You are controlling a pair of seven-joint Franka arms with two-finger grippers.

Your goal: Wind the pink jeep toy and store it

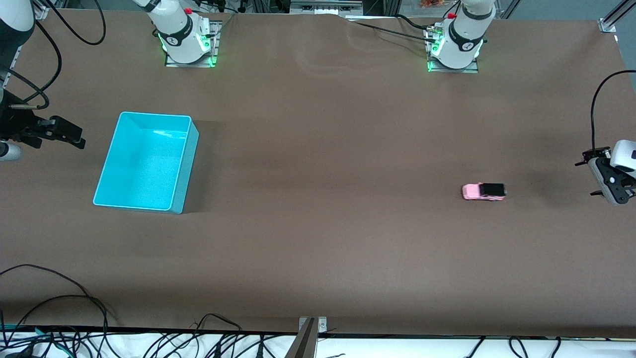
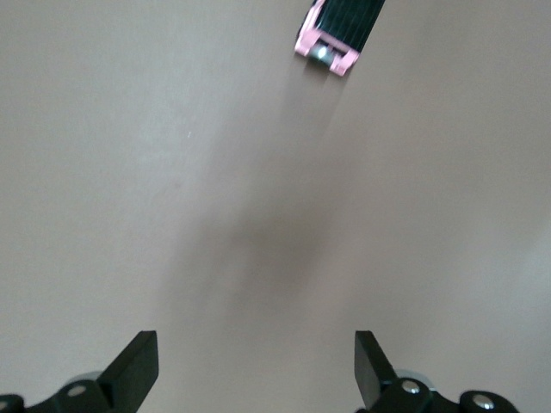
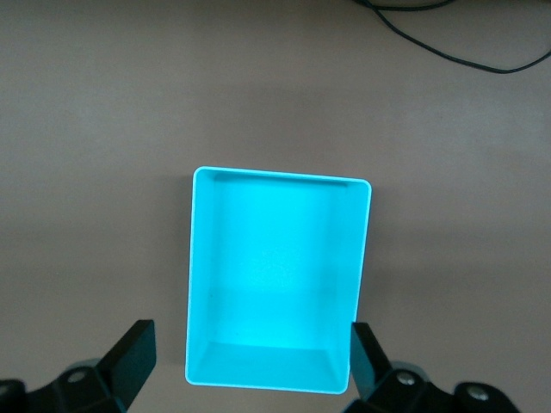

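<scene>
The pink jeep toy (image 1: 483,191), with a black roof panel, stands on the brown table toward the left arm's end. Part of it shows in the left wrist view (image 2: 338,34). The empty turquoise bin (image 1: 144,169) stands toward the right arm's end and also shows in the right wrist view (image 3: 277,275). My left gripper (image 1: 589,177) is open and empty above the table, beside the jeep and apart from it, toward the table's end. It also shows in its own wrist view (image 2: 256,366). My right gripper (image 1: 74,136) is open and empty, up beside the bin, and also shows in its own wrist view (image 3: 250,361).
Black cables (image 1: 74,308) lie along the table edge nearest the front camera, by a metal bracket (image 1: 310,335). The two arm bases (image 1: 186,40) (image 1: 454,47) stand along the edge farthest from that camera. Brown table surface (image 1: 323,174) lies between bin and jeep.
</scene>
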